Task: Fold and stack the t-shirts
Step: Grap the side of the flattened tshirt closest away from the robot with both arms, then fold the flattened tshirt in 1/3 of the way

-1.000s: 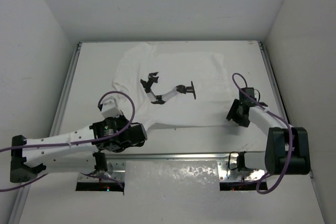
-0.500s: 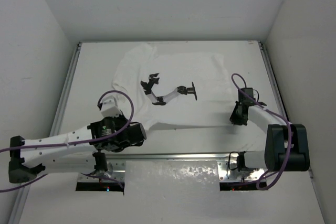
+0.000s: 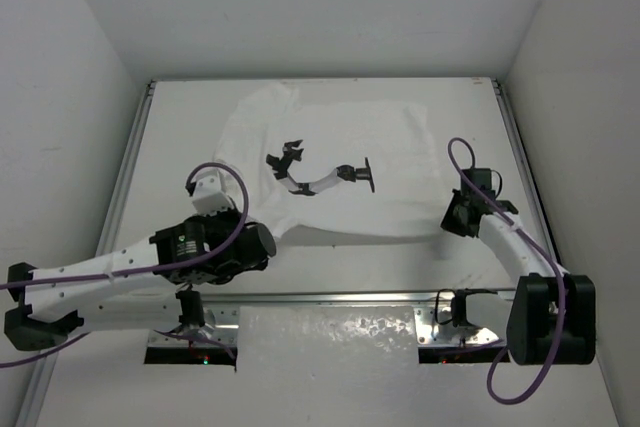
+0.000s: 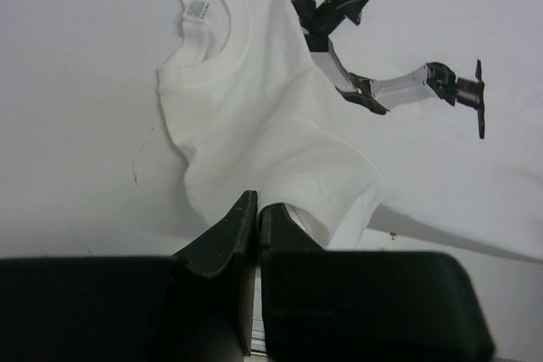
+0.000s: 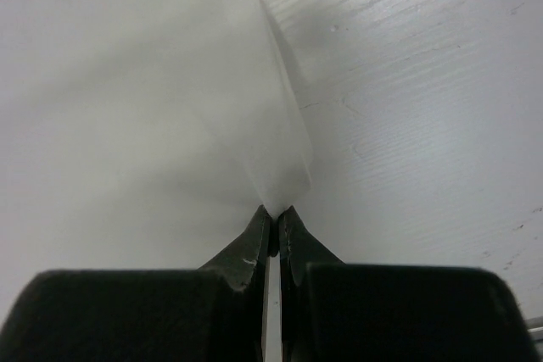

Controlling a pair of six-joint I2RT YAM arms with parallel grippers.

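Observation:
A white t-shirt (image 3: 340, 132) with a black and grey robot-arm print (image 3: 320, 175) lies spread on the white table, collar to the left. My left gripper (image 3: 262, 239) is shut on the near sleeve; in the left wrist view the fabric (image 4: 254, 116) bunches up between the closed fingers of that gripper (image 4: 257, 207). My right gripper (image 3: 458, 215) pinches the shirt's near right hem corner. In the right wrist view that gripper (image 5: 276, 212) is shut on a thin fold of cloth (image 5: 284, 158) rising from its tips. The near hem is well short of the table's near edge.
White walls close in the table on the left, back and right. Metal rails run along the left edge (image 3: 128, 177) and right edge (image 3: 522, 167). A metal bar (image 3: 330, 297) crosses the near edge between the arm bases.
My right gripper has shut on the hem corner and drawn it up and slightly outward. The left arm has shifted a little left with the sleeve, and the near hem now casts a shadow.

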